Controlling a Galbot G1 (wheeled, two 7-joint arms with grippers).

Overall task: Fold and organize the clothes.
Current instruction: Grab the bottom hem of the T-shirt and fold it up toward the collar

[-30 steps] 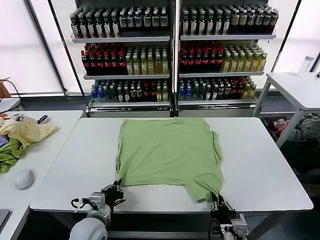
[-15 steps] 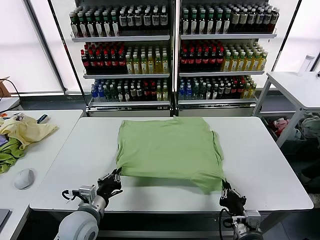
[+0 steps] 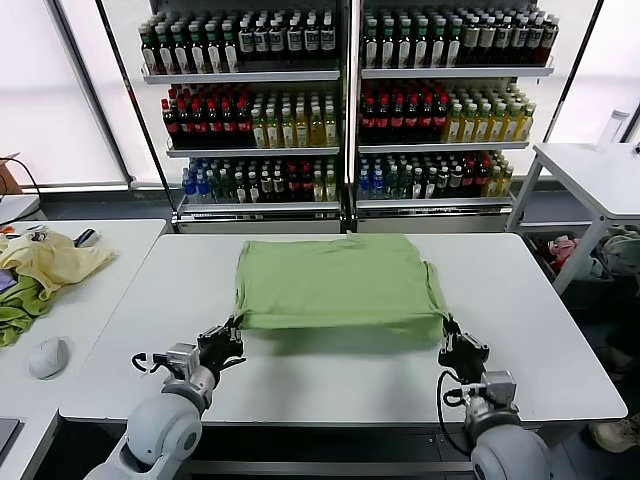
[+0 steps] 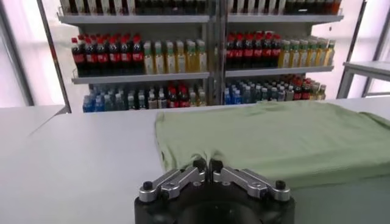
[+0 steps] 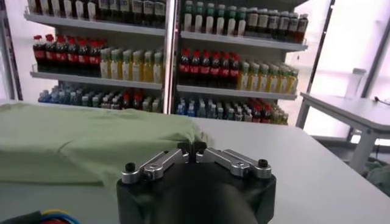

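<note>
— While the polo shirt (image 3: 338,285) is being kept spread on the white desk (image 3: 540,330), where exactly is it being gripped?

— Its near hem is being pinched at both corners: one corner is being clamped by the left end effector (image 3: 232,338), fingers pressed together on the cloth, and the other by the right end effector (image 3: 447,342), likewise closed on fabric. That hem is being held well above the desk, with the far part lying flat.

— How is the fabric being judged to handle?

— It is being taken as light, soft and limp: sag is being seen between the two grips, so the corners are being treated as the right holds, with even tension needed to avoid creasing or slipping.

— Is any writing being read?

— None is being made out. Labels on the bottles (image 3: 300,120) behind are too small, and no print is being shown on the shirt's visible side.
</note>
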